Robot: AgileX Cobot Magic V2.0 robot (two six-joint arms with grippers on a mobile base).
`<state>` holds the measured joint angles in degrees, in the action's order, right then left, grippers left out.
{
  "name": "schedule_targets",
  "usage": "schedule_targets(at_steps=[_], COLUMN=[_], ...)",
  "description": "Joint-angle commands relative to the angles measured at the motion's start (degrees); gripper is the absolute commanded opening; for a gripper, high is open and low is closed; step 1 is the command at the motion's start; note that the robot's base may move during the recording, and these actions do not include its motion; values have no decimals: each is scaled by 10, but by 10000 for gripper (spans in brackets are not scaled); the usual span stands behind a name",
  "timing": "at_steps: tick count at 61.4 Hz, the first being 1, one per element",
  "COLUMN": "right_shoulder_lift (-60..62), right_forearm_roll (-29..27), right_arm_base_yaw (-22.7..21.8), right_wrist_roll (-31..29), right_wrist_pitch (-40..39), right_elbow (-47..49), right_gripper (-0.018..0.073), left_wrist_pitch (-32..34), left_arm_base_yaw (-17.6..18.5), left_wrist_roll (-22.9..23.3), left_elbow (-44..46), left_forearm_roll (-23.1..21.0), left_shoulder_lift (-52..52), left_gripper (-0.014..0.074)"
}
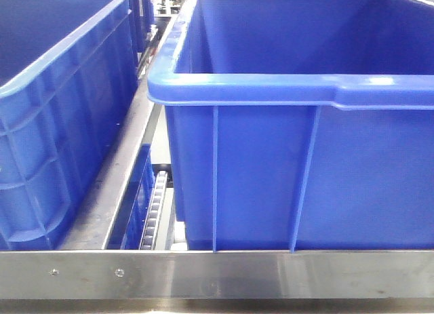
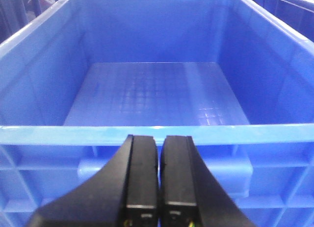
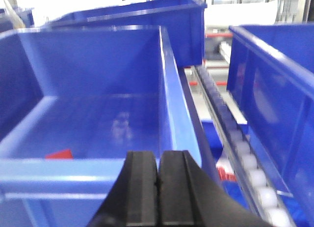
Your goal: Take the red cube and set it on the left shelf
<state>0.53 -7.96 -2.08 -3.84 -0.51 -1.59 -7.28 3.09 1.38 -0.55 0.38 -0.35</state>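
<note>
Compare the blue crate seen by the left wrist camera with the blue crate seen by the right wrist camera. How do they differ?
The left wrist's blue crate shows a bare, empty gridded floor; the right wrist's blue crate has something red in its near corner. The first is viewed square-on, the second too, but off to the left, beside a roller track. Both are blue plastic, open-topped, with a shut tool before the near rim.

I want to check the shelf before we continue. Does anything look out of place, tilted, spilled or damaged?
Nothing looks spilled, tilted or broken. One thing stands out: a small red object, perhaps the red cube, lies inside a blue crate, partly hidden by its front rim. Both grippers, left and right, are shut and empty.
</note>
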Motion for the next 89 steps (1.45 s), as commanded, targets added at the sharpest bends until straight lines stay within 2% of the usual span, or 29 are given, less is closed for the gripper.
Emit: schedule_targets(at_steps=[1,89], right_shoulder_lift=[14,13], right_forearm_roll=[7,7], right_arm_base_yaw=[-2,-2], right_wrist_roll=[-3,-3], right_wrist_pitch=[-39,-34], right_elbow=[8,8], right_gripper=[48,48], left_wrist_pitch=[50,50], left_arm_base_yaw=[2,2], left_wrist_roll=[0,0], left_elbow=[-13,-13], left_forearm_roll=[-4,-4], left_shoulder_lift=[-8,-8], left_gripper=[101,101])
